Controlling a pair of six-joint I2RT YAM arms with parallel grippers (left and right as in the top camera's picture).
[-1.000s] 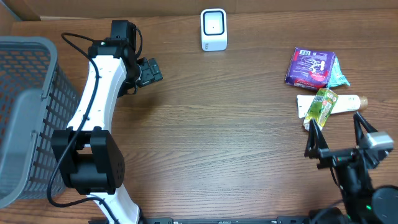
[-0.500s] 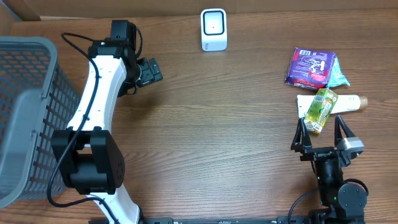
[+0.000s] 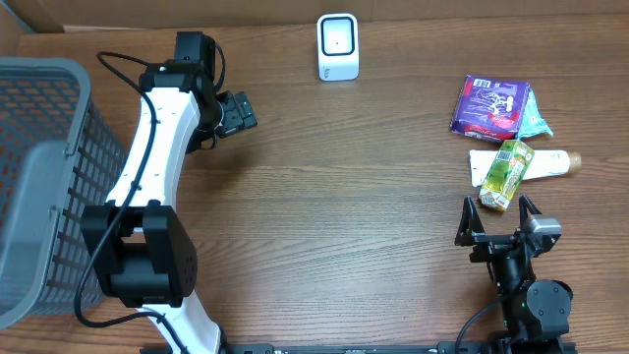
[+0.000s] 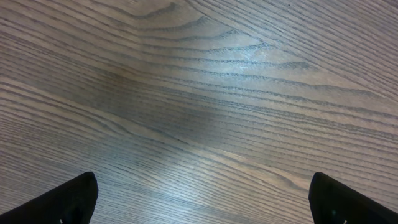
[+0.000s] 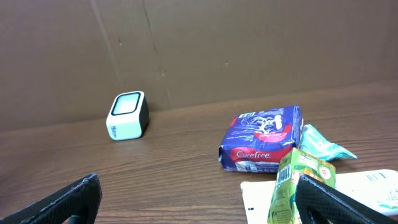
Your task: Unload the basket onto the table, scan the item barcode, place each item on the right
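Observation:
The white barcode scanner (image 3: 337, 46) stands at the table's far edge, and shows too as a scanner (image 5: 127, 115) in the right wrist view. The items lie at the right: a purple Carefree pack (image 3: 491, 106) (image 5: 261, 146), a teal packet (image 3: 537, 122) (image 5: 324, 148), a green juice carton (image 3: 506, 174) (image 5: 297, 180) and a white tube (image 3: 543, 163) (image 5: 373, 186). My right gripper (image 3: 497, 218) (image 5: 199, 202) is open and empty, just in front of the carton. Far from the items, my left gripper (image 3: 236, 113) (image 4: 202, 200) hangs open over bare wood.
A grey mesh basket (image 3: 39, 187) fills the left edge of the table. The left arm (image 3: 152, 157) stretches from the front edge toward the back left. A brown cardboard wall (image 5: 249, 50) backs the table behind the scanner.
The right arm has sunk lower and drawn back toward the table's front edge, a little to the left. The left arm has not moved.

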